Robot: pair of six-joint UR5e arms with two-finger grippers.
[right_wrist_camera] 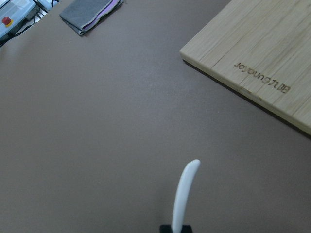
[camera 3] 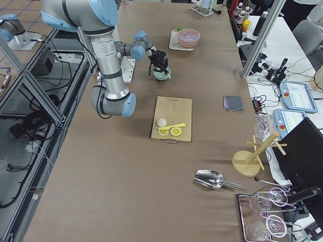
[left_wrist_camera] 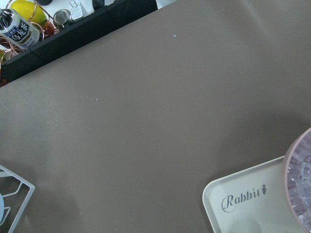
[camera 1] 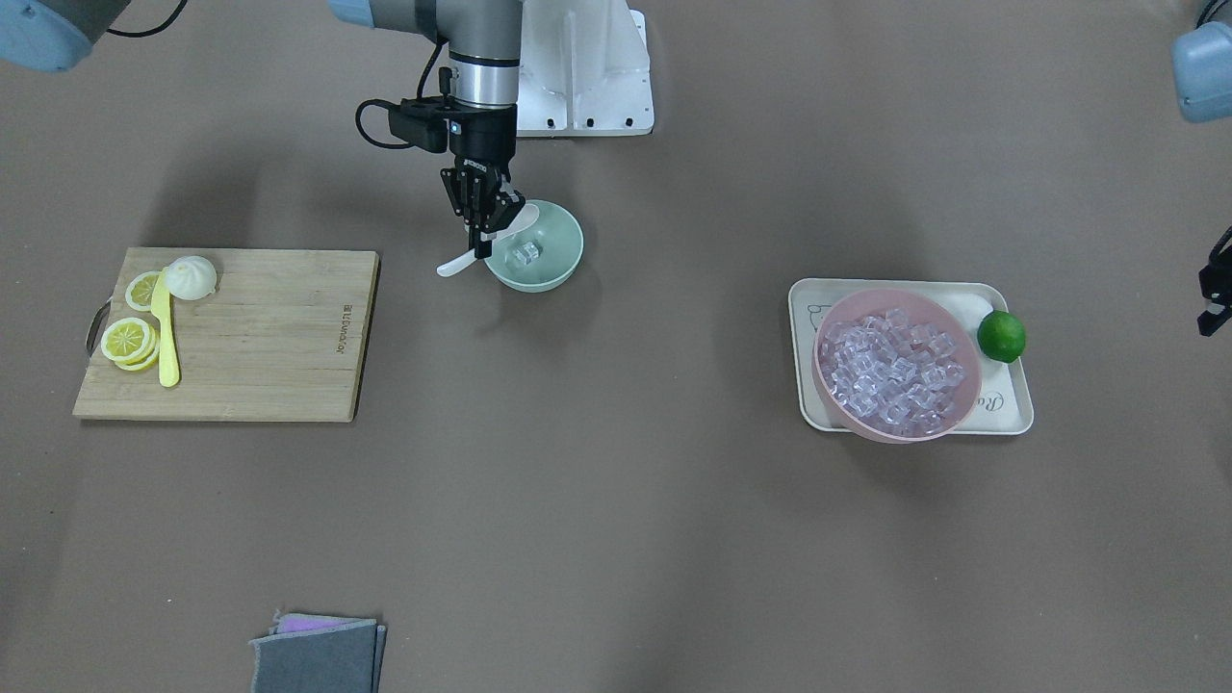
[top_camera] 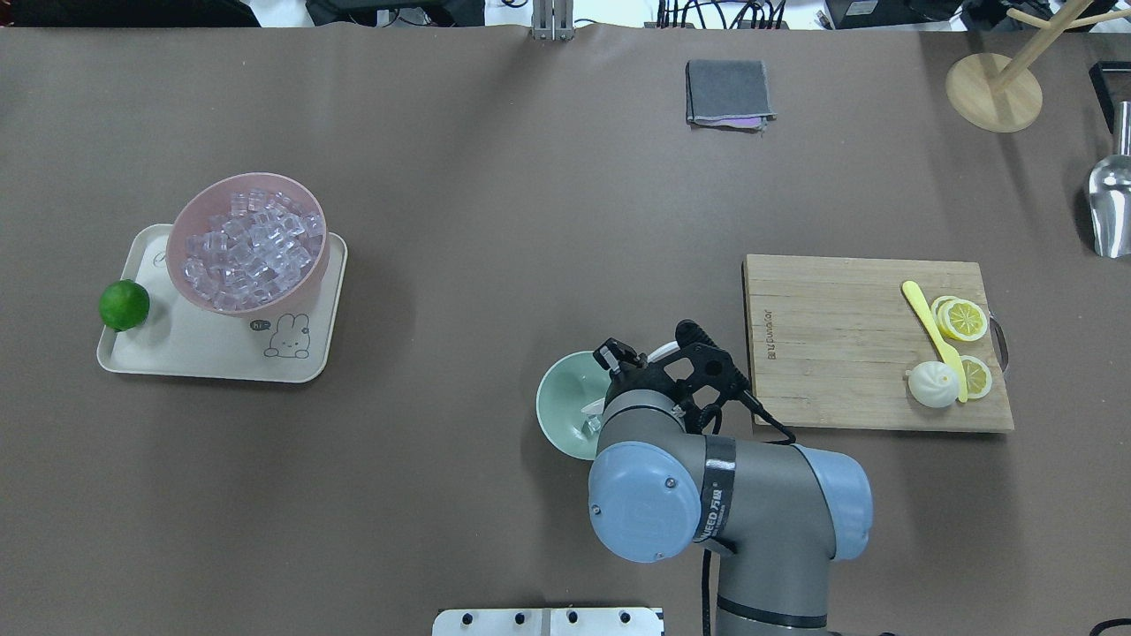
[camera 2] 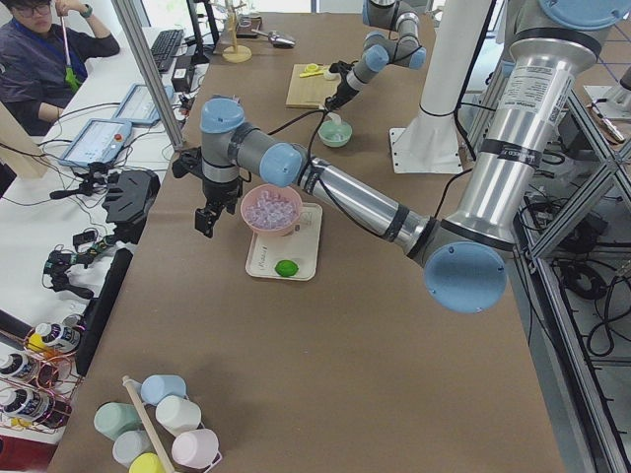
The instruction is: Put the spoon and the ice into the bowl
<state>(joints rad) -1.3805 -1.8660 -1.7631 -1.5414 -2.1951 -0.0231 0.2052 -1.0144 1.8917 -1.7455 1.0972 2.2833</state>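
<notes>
Above centre in the front-facing view, one right gripper point(camera 1: 484, 243), fingers pressed onto the one spoon point(camera 1: 452, 267) near its middle. Holds it tilted across the upper-left rim of the single mint-green bowl point(camera 1: 563, 265), scoop over the bowl, handle end jutting toward lower left. Inside that bowl, ice point(camera 1: 526, 253): one piece for sure, perhaps two, hard to count. At the right edge, only a sliver of the left gripper point(camera 1: 1215, 294); spread or closed, cannot tell. Right of centre, one tray point(camera 1: 1006, 412) carrying one pink bowl point(camera 1: 871, 430) heaped with ice cubes point(camera 1: 895, 366), too many to count, plus one lime point(camera 1: 1001, 336). At left on the table, one cutting board point(camera 1: 269, 337) bearing one yellow knife point(camera 1: 167, 346), one white bun point(camera 1: 191, 277) and seemingly three lemon slices point(camera 1: 127, 339). Along the bottom edge, one stack of grey cloths point(camera 1: 318, 656).
</notes>
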